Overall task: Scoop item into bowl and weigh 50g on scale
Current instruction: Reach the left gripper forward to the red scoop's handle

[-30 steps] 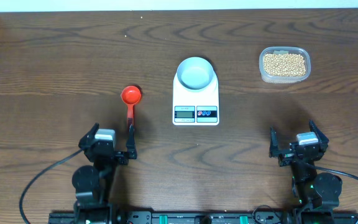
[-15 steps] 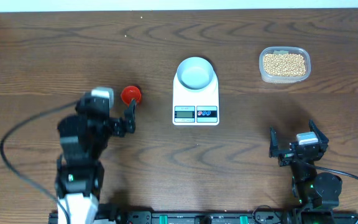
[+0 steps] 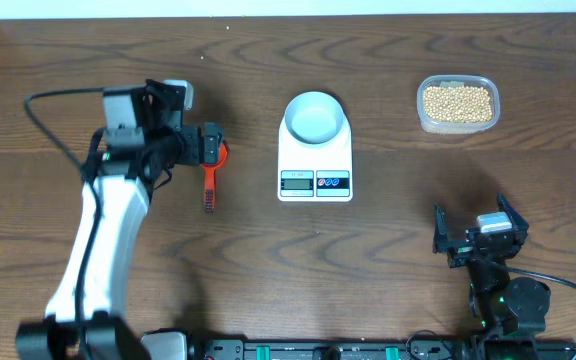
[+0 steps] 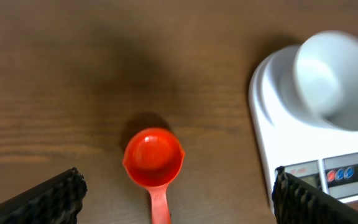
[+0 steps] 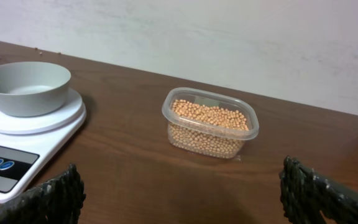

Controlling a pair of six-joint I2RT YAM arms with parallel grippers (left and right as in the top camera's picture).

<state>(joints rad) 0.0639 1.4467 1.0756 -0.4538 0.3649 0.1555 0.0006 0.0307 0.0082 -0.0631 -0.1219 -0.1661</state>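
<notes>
Scale (image 3: pixel 315 160) display illegible; bowl (image 3: pixel 315 116) sits on top.

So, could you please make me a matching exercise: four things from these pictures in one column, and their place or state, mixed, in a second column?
1. bowl
2. red scoop
3. beans
4. right fingers

A. in the clear container
B. wide apart, holding nothing
C. on the scale
D. empty, on the table

Pairs: 1-C, 2-D, 3-A, 4-B
</notes>
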